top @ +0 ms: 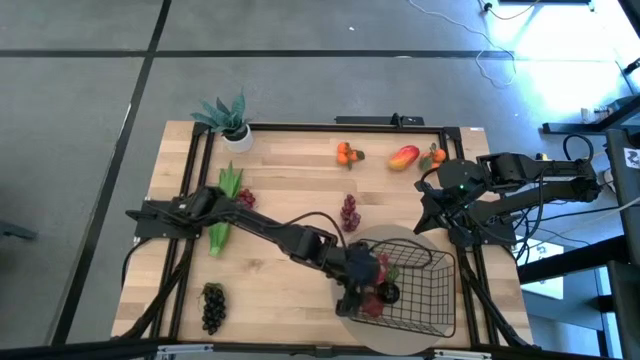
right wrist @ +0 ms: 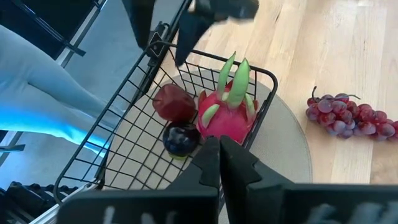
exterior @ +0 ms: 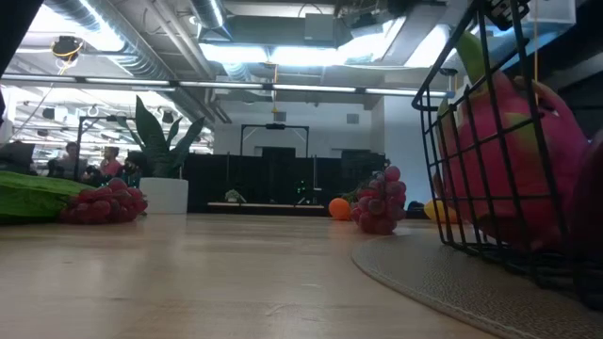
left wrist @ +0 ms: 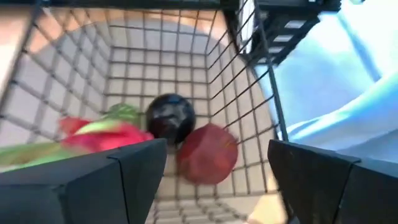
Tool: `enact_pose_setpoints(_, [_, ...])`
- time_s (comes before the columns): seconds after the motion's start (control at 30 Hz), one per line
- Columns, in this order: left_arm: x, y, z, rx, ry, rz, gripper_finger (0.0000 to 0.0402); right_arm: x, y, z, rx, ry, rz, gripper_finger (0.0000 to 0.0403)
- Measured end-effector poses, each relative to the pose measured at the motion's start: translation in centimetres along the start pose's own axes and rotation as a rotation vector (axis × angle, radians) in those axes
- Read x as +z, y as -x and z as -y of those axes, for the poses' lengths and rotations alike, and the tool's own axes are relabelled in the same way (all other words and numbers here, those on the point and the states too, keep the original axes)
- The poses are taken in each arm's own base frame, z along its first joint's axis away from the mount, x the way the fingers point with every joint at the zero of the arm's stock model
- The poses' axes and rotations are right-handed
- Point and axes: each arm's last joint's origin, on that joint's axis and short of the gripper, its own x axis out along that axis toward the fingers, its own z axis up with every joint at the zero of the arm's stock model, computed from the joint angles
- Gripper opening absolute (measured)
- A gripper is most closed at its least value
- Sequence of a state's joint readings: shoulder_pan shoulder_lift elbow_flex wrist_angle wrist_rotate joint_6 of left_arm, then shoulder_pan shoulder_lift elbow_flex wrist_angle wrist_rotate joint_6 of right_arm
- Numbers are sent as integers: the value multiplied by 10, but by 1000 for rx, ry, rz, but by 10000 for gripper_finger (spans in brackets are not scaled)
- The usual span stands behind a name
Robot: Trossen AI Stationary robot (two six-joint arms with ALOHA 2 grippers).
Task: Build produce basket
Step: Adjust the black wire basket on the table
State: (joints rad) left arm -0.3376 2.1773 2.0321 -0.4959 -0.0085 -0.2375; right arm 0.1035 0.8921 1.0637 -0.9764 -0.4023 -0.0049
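left gripper (top: 362,290) over the basket (top: 425,290), jaws released, holding nothing | right gripper (right wrist: 219,155) clenched, empty, near the table's right edge | basket on round grey mat (top: 400,340) holds dragon fruit (right wrist: 229,115), a red fruit (right wrist: 174,102), a dark fruit (right wrist: 180,138)

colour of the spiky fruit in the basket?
Pink with green-tipped scales: the dragon fruit in the basket. Shows best in the right wrist view.
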Motion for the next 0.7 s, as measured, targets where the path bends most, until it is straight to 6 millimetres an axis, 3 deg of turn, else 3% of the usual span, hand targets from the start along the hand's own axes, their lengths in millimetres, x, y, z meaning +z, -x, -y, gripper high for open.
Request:
enact_pose_setpoints(0.33, [23,39,12,233,-36,-41,267,0,0,0,0,0,0,0])
enact_pose_setpoints(0.5, [21,43,20,258,5,-53,267,1,0,0,8,3,10,0])
enact_pose_setpoints(0.7, [11,46,25,289,113,-127,267,4,4,-15,283,87,66,0])
